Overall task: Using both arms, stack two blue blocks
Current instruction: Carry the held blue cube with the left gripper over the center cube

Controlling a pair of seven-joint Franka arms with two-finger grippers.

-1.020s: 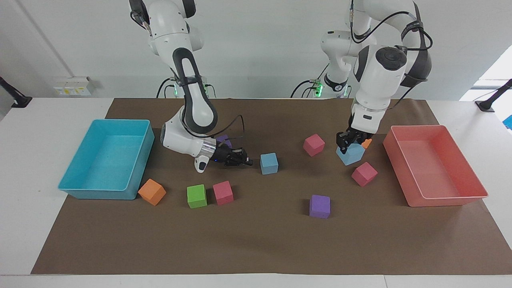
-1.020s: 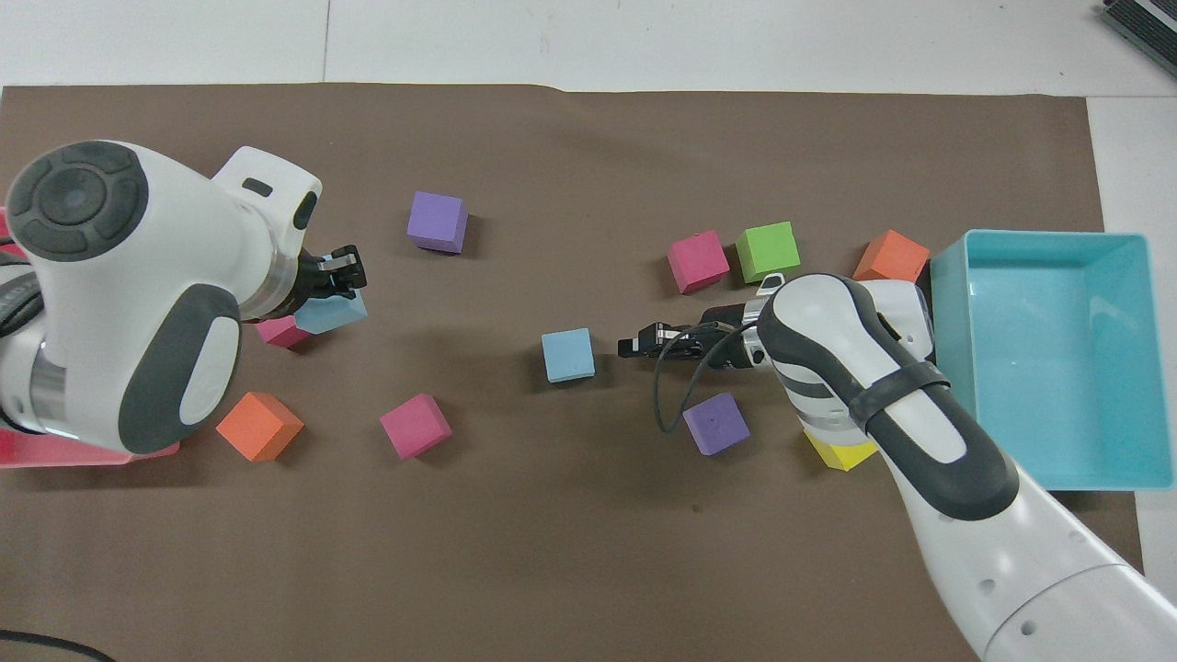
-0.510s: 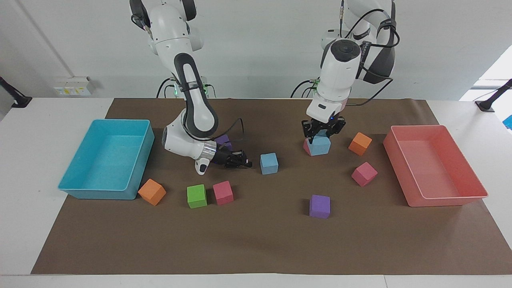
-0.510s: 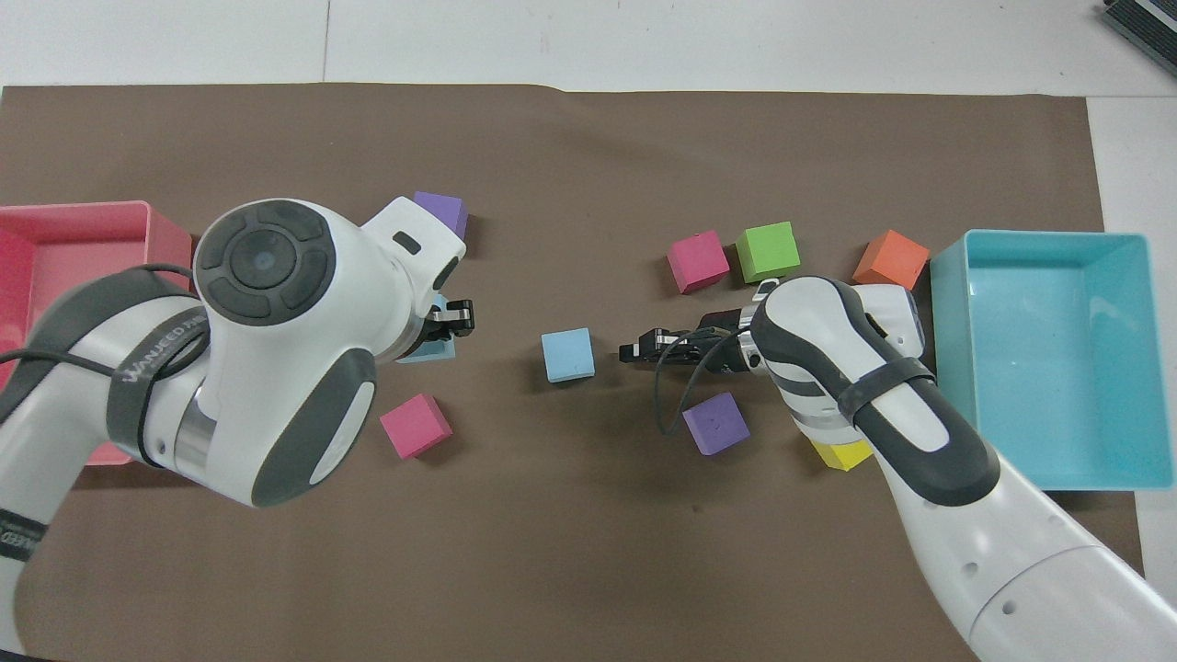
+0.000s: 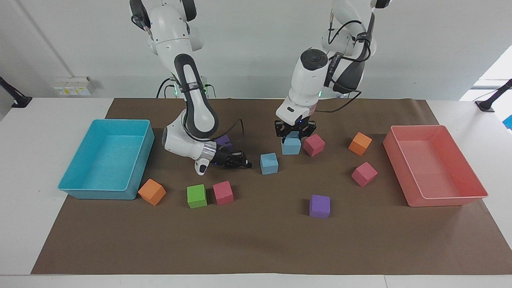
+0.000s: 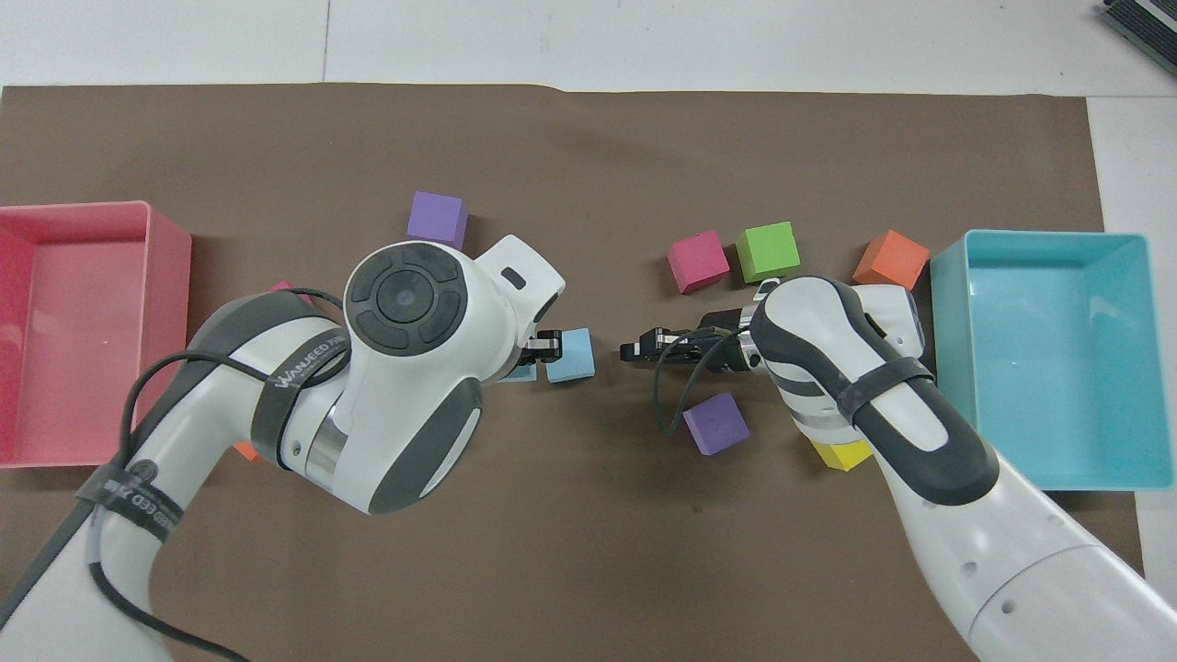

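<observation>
One blue block (image 5: 269, 163) sits on the brown mat near the middle; it also shows in the overhead view (image 6: 572, 354). My left gripper (image 5: 294, 136) is shut on the second blue block (image 5: 291, 146) and holds it well above the mat, between the resting block and a pink cube (image 5: 313, 145). In the overhead view the left gripper (image 6: 542, 347) is beside the resting block, and the held block (image 6: 520, 373) is mostly hidden under the arm. My right gripper (image 5: 246, 164) lies low over the mat, pointing at the resting block from the right arm's end; it also shows in the overhead view (image 6: 628, 350).
A cyan tray (image 5: 96, 194) stands at the right arm's end and a pink tray (image 5: 448, 201) at the left arm's end. Pink, orange (image 5: 360, 143), green (image 5: 197, 196), purple (image 5: 319, 206) and yellow (image 6: 841, 454) cubes are scattered over the mat.
My left arm has carried its blue block from beside the pink tray across the mat to just beside the resting blue block. The right arm has barely moved.
</observation>
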